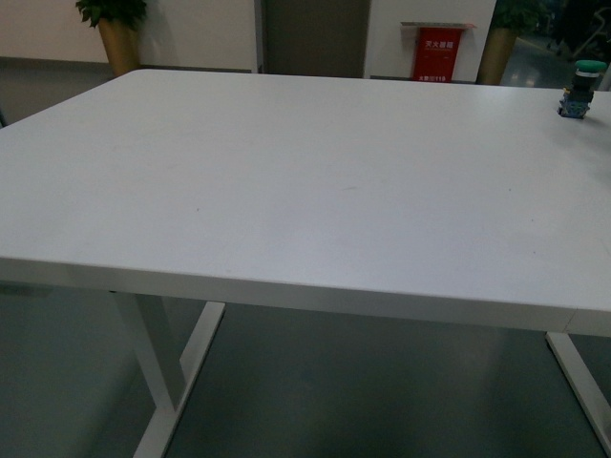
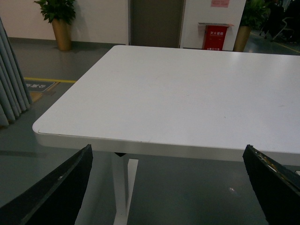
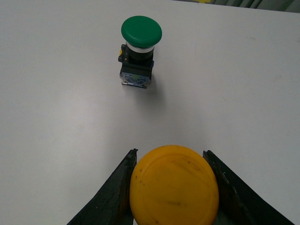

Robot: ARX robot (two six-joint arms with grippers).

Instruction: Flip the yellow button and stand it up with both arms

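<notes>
The right hand [image 3: 169, 157] is grasping the yellow button [image 3: 174, 187] above the bench [image 3: 56, 117], its cap facing the wrist, so its long axis is running along the hand. The left hand [image 2: 167, 150] is hanging released, well apart from it.

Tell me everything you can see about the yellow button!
Only the round cap of the yellow button shows: smooth orange-yellow plastic with small dark scuffs, facing the right wrist camera. The right gripper holds it, a black finger pressed to each side. Its neck and base are hidden behind the cap.
</notes>
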